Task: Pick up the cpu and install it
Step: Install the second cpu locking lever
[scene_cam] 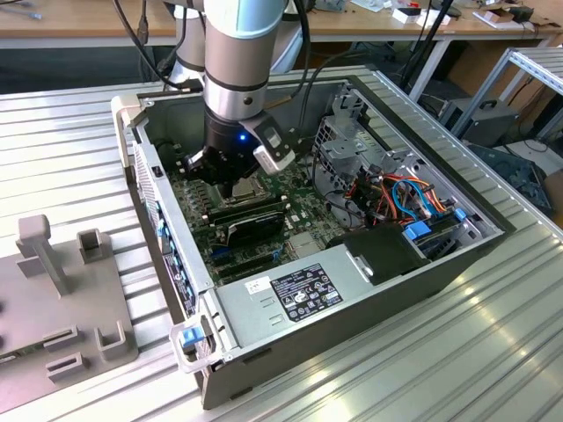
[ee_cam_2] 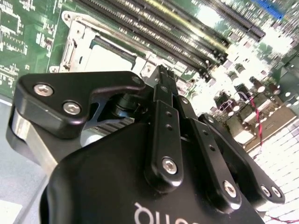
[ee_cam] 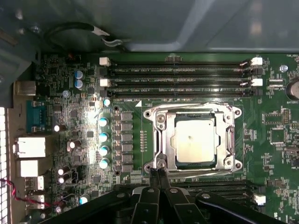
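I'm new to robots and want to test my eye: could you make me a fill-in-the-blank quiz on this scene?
1. In the first wrist view the cpu lies inside its metal-framed ____.
2. The hand is close by that frame, its fingers ____ and holding nothing.
3. The long memory slots run along the ____ circuit board.
Missing words: socket; shut; green.

Lab: opened computer case [scene_cam: 352, 264] on aluminium bench [scene_cam: 79, 141], cluttered desks behind.
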You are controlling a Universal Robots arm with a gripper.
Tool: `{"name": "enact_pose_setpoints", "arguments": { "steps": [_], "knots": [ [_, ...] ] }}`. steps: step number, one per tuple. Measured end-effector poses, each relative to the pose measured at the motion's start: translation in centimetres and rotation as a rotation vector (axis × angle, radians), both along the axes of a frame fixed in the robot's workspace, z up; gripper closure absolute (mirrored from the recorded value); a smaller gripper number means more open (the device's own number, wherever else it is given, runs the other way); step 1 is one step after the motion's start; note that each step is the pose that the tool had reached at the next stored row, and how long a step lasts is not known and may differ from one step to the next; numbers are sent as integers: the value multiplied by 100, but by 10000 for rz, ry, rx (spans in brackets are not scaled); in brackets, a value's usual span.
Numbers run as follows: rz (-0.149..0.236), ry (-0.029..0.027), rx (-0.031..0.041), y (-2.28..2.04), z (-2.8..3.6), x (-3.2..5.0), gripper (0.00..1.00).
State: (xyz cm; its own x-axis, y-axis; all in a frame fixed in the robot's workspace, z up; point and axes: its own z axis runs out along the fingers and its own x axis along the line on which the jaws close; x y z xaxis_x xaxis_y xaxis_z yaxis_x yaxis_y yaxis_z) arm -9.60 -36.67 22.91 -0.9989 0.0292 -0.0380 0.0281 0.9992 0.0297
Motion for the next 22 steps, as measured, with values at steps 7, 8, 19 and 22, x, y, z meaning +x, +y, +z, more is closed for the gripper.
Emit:
{"name": "enact_pose_setpoints", "arguments": {
  "steps": [7,8,19,22],
  "knots": [
    [0,0,12,36,-5,57,89],
    [-1,-1,13,36,-6,103,89],
    [1,0,12,45,-5,376,89],
    [-1,0,10,66,11,380,89]
  ]
}}
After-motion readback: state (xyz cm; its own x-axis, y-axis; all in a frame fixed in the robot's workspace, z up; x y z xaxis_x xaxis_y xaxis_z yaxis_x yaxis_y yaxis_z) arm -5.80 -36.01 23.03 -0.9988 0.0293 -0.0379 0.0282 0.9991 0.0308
